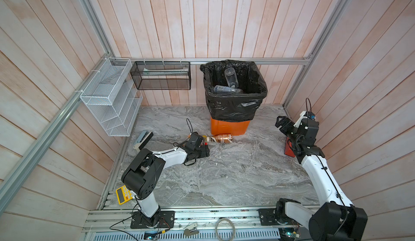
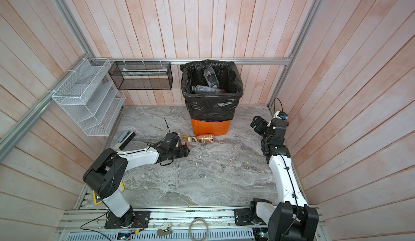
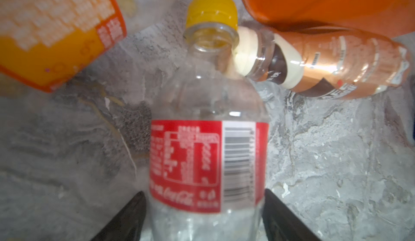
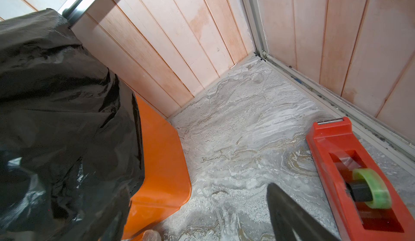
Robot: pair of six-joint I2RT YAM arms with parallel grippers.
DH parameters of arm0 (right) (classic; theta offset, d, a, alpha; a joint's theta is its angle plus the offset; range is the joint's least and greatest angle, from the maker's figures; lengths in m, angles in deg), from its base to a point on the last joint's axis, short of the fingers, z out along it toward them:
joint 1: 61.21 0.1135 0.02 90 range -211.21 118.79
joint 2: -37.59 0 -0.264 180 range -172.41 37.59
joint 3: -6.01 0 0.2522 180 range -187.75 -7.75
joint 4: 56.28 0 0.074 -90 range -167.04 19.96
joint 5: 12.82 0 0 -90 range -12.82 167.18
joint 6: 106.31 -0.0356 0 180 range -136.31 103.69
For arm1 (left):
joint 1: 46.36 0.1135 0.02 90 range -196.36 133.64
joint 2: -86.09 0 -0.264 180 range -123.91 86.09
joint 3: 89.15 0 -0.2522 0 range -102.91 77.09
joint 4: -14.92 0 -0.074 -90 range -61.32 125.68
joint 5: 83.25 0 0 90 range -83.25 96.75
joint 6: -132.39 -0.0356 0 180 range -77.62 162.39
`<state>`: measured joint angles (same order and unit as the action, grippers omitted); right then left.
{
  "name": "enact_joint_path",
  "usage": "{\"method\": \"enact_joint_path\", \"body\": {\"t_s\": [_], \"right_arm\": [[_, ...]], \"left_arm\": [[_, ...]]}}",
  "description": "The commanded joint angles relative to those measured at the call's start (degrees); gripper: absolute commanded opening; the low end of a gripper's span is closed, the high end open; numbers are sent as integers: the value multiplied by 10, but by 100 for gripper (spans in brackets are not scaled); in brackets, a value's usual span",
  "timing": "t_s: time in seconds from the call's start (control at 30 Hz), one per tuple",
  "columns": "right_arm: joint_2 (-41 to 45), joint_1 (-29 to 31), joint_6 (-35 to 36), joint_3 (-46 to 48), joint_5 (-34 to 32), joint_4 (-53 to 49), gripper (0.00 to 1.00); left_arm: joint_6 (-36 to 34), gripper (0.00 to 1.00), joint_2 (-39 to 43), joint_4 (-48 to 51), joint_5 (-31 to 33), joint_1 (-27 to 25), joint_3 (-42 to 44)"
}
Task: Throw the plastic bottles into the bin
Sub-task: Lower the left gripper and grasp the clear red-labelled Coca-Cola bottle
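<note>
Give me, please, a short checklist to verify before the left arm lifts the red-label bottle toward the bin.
1. Red-label bottle sits inside left gripper: ok.
2. Grip firm on it: cannot tell.
3. Bottle free of neighbours: not ok, brown bottle has its cap against the neck.
4. Bin has room under its rim: ok.
5. Right gripper open, empty, apart from bin: ok.

Counted three loose bottles (image 3: 208, 156) and two binned bottles (image 1: 231, 77). Also one bin (image 1: 229, 127), one calculator (image 1: 123, 193), one tape dispenser (image 4: 330, 139), one white rack (image 1: 107, 98), one black basket (image 1: 160, 76).
</note>
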<state>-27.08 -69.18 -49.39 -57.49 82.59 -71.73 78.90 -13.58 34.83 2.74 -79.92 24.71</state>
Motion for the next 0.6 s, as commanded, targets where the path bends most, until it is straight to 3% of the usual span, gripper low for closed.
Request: {"method": "enact_joint_path", "body": {"t_s": [0.0, 0.27, 0.57], "right_arm": [[-4, -2, -9, 10, 1, 4, 95], [-12, -2, -22, 17, 5, 13, 95], [-16, -3, -29, 18, 7, 17, 94]], "left_arm": [[-22, 76, 0, 25, 6, -3, -10], [-19, 64, 41, -7, -17, -4, 25], [-24, 58, 150, -33, 2, -8, 67]]}}
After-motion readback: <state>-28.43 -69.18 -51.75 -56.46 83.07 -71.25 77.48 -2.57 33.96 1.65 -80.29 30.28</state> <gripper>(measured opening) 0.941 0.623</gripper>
